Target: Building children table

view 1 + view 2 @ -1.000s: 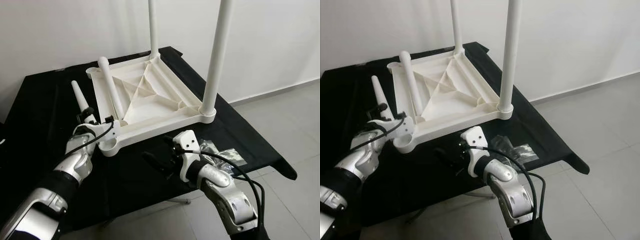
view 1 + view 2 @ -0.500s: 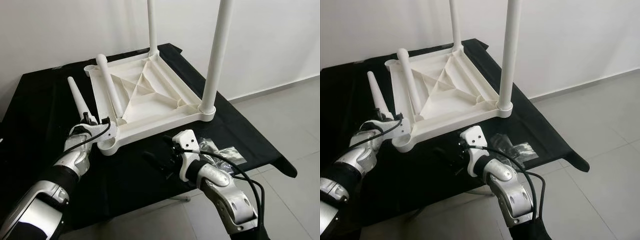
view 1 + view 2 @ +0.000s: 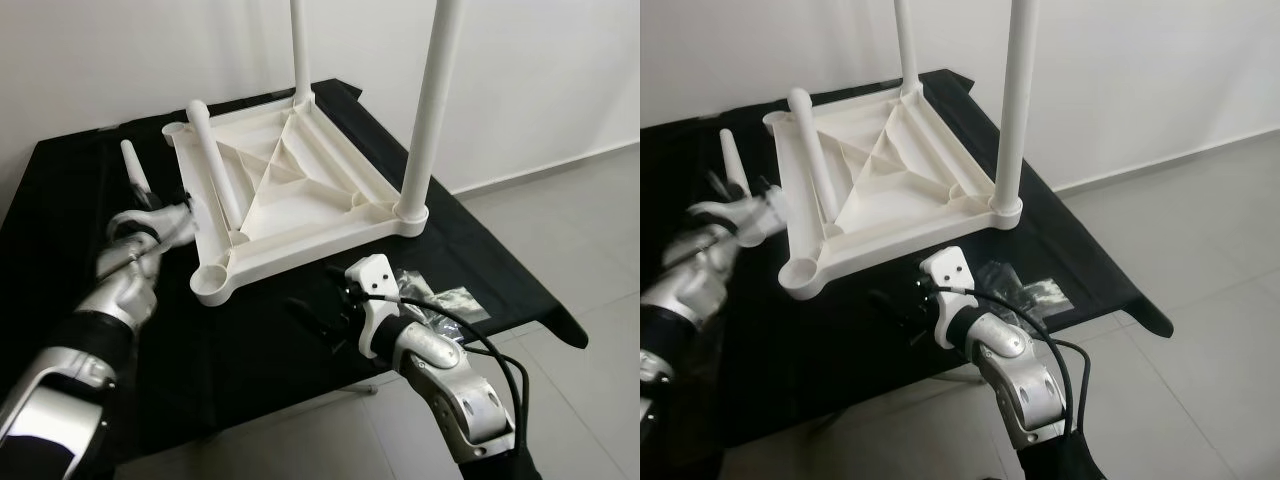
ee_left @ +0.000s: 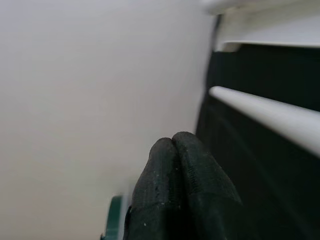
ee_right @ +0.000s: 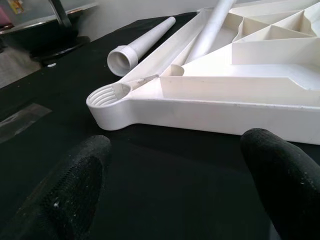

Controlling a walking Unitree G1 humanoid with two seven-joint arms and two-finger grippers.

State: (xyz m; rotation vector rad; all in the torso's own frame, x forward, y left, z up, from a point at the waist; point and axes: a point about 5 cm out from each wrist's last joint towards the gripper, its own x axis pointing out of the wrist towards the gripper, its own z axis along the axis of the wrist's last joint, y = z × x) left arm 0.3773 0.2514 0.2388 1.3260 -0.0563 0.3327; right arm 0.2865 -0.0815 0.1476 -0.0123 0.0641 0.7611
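An upturned white plastic children's table top (image 3: 290, 195), ribbed on its underside, is seen lying in the upper middle of the head views on a black cloth-covered table (image 3: 480, 270). Two white tubular legs stand upright in its far corner (image 3: 299, 50) and right corner (image 3: 430, 110). A third white leg (image 3: 215, 160) is laid loose across the ribbed underside. The near corner socket (image 5: 107, 97), threaded inside, is empty.

At the left of the frame, the left gripper (image 3: 160, 215) is raised beside the top's left edge with a tapered white leg (image 3: 133, 170) lying on the table beyond it; this area is blurred, and in the left wrist view its fingertips (image 4: 180, 165) are pressed together.

At lower centre, the right gripper (image 3: 315, 320) is held just in front of the empty socket, its fingers (image 5: 75, 175) spread apart. Clear plastic bags (image 3: 440, 298) lie right of it.
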